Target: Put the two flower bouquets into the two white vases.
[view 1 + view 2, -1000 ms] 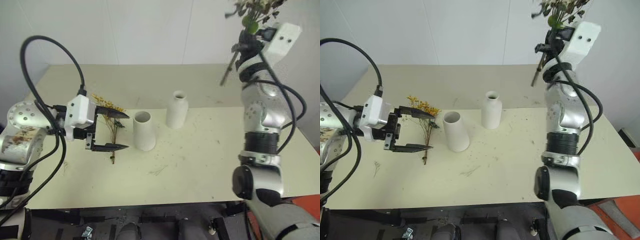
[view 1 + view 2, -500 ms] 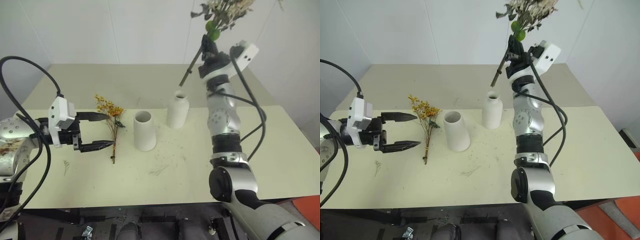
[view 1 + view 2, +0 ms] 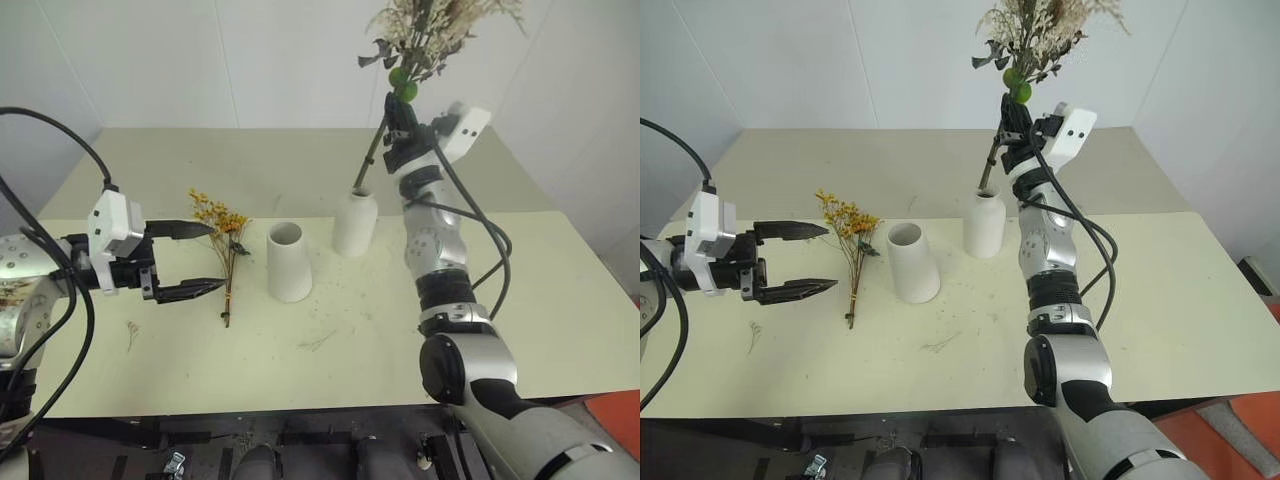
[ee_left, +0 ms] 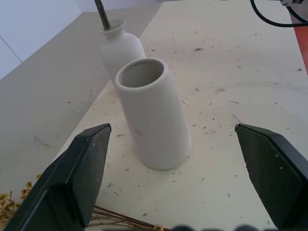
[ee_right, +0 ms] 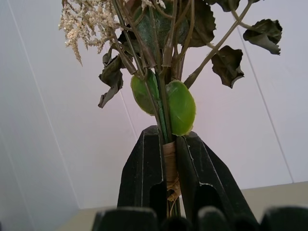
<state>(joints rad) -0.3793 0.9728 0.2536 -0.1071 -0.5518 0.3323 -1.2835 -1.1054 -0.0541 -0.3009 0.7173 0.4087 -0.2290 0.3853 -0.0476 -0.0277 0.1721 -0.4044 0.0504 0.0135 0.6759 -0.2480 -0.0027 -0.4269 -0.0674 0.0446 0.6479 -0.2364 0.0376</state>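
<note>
Pale cream worktop flecked with dry plant crumbs stands before plain white walls. 2 matte white ceramic vases sit near its middle. Nearer the robot's left is the tapered cone vase with the wide mouth; the left wrist view looks into its mouth and nothing shows in the part that is visible. Just beyond it, toward the right, is the bottle-shaped vase with the narrow neck, and a thin dark stem end reaches into its mouth; how far down the stem goes is hidden by the neck.

That stem belongs to the bouquet of cream dried grasses, dark green leaves and round green buds, held tilted high above the bottle vase. The right gripper is clamped tight on its paper-wrapped stems just under the buds. Any pink roses are hard to make out, and the top of the bouquet is cut off by the frame.

Left of the cone vase, the bouquet of small yellow-orange dried flowers on thin dark stems lies flat on the worktop. The left gripper hovers just beside it with its fingers spread wide, holding nothing.
</note>
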